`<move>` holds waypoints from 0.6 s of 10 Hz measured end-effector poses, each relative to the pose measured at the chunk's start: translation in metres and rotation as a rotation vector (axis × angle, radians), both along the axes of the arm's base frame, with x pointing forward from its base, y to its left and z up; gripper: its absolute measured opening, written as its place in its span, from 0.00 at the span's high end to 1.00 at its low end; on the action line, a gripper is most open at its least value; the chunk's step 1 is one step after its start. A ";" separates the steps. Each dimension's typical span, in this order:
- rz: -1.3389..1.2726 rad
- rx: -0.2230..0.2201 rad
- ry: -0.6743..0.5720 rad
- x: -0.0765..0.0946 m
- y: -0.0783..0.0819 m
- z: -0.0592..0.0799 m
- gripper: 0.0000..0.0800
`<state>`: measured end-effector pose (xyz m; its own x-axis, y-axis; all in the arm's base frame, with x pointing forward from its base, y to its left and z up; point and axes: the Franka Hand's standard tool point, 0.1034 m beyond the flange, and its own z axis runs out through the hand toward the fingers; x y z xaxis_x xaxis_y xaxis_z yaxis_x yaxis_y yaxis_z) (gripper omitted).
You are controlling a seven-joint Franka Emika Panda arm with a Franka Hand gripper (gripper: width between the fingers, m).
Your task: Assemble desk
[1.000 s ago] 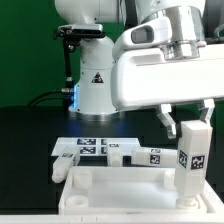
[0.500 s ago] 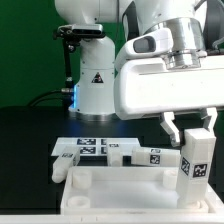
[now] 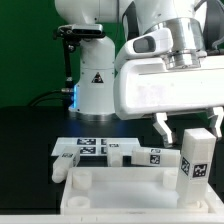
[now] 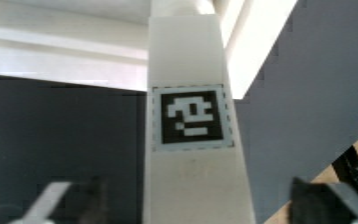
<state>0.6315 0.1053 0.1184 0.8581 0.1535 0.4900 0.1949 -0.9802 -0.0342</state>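
The desk's white tabletop panel (image 3: pixel 105 188) lies flat at the front. A white square-bar leg (image 3: pixel 192 160) with a tag sticker stands upright at the panel's corner on the exterior view's right. My gripper (image 3: pixel 190 124) hangs over the leg's top, open, with one finger on each side. In the wrist view the leg (image 4: pixel 194 110) fills the middle, and a dark gap shows between it and each of the fingers (image 4: pixel 55 200) around my gripper (image 4: pixel 190 205). More tagged legs (image 3: pixel 140 154) lie behind the panel.
The marker board (image 3: pixel 83 146) lies flat behind the tabletop on the black table. The big white robot base (image 3: pixel 93 85) with a triangle sticker stands at the back, with a black cable beside it. A green wall closes the background.
My jaws have spread apart and let go of the upright leg. The leg stays standing at the corner. Before that the hand shifted slightly downward.
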 end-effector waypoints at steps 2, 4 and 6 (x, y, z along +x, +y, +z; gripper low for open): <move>-0.009 0.010 0.065 0.005 0.000 0.004 0.20; -0.011 0.019 0.235 0.014 -0.002 0.008 0.19; -0.020 0.026 0.389 0.017 -0.007 0.006 0.19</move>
